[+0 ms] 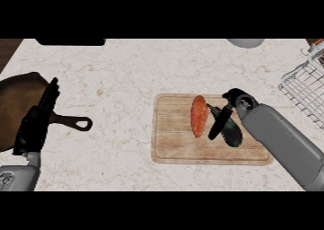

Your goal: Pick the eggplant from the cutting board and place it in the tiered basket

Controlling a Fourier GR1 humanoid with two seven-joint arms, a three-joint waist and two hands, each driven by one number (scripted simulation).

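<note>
The dark green, elongated eggplant (pixel 232 133) lies on the pale wooden cutting board (pixel 177 152), directly beneath and just to the near side of the right hand (pixel 232 104). Its long axis runs from the board's far middle toward the near right, slanted, and a black finger of that hand extends down along its left flank, in contact or nearly so. The fingers appear partly curled over the vegetable's far end, but whether they have closed round it cannot be told from this view; the eggplant rests on the board, not lifted. An orange-red, elongated vegetable (pixel 199 116) lies just to the left of the hand, roughly parallel and close to the eggplant, and is at risk of being nudged during closure. The white wire tiered basket (pixel 310 90) stands to the right of the hand and slightly farther away, well apart from the board, on the speckled light stone desk (pixel 124 72). The right hand is plainly the nearer one. The left hand (pixel 38 121) rests at the view's left, fingers straight and released, over a brown frying pan (pixel 12 103) with a black handle. Judgement: the grasp is in hand; transport to the right remains.
</note>
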